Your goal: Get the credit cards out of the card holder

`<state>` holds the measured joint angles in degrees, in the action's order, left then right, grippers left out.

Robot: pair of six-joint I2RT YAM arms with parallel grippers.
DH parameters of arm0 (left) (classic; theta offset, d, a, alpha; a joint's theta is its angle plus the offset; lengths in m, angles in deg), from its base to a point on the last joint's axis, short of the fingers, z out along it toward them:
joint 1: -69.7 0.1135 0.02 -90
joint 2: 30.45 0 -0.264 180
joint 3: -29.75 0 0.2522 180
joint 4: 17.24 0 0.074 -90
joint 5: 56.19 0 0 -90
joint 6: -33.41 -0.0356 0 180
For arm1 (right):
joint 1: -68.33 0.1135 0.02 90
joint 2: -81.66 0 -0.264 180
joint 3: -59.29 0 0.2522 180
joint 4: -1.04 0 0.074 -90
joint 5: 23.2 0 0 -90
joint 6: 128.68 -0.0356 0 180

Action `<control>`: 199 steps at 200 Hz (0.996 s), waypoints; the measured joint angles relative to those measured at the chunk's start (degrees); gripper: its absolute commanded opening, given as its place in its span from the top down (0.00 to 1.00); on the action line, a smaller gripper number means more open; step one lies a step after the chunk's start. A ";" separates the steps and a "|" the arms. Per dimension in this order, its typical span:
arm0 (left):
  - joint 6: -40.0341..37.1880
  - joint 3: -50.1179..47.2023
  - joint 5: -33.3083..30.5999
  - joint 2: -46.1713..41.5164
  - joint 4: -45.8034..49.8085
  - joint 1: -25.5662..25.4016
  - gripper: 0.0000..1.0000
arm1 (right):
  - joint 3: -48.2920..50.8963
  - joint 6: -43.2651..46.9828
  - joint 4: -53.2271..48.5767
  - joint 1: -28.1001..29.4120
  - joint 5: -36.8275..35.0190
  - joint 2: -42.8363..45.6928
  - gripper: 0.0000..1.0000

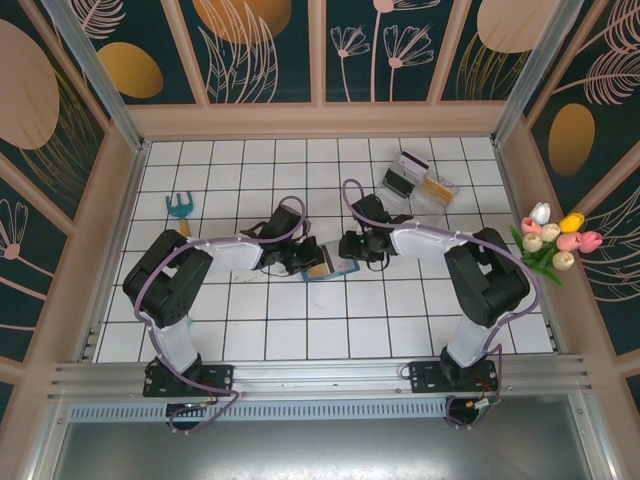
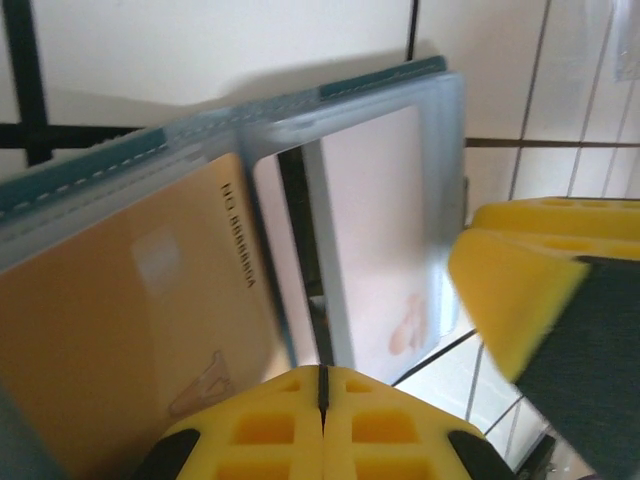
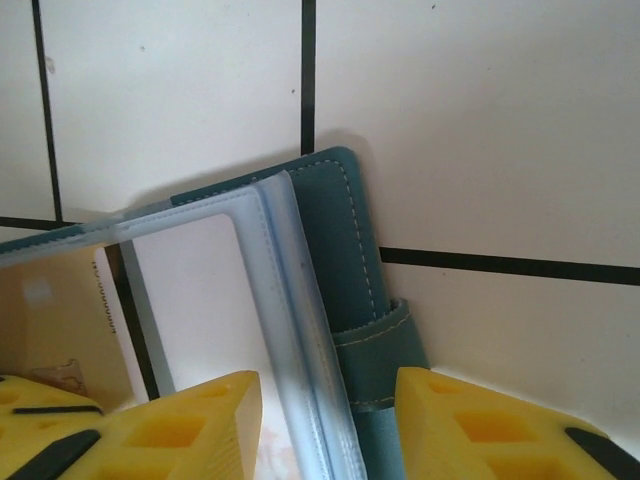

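The teal card holder (image 1: 338, 271) lies open on the tiles between both grippers. A yellow-orange credit card (image 2: 120, 330) sits in its left clear pocket, and a pale card (image 2: 385, 230) in the right pocket. My left gripper (image 2: 322, 385) is shut, its tips over the holder's middle at the seam between the pockets. In the right wrist view my right gripper (image 3: 325, 430) stands open, its fingers on either side of the clear sleeve's edge and the holder's teal cover (image 3: 345, 220). One right finger (image 2: 520, 300) shows beside the pale card.
A clear plastic tray (image 1: 420, 180) with small items stands at the back right. A small teal garden fork (image 1: 181, 208) lies at the left. Tulips (image 1: 555, 240) rest by the right wall. Wooden walls ring the tiled floor.
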<state>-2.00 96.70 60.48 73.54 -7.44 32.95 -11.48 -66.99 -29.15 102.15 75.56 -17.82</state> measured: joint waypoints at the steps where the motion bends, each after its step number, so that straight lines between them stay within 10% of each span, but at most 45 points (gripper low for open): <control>1: 0.09 0.00 0.02 0.00 -0.11 0.00 0.93 | 0.00 0.00 -0.02 0.00 0.04 -0.09 0.60; 199: 6.62 -0.92 -0.59 2.99 -4.83 1.20 0.82 | -0.98 0.87 -0.83 -0.85 1.77 -2.27 0.72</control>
<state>4.62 95.78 59.89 76.53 -12.27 34.15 -12.47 -66.12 -29.98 101.30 77.33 -20.10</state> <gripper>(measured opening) 0.185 0.283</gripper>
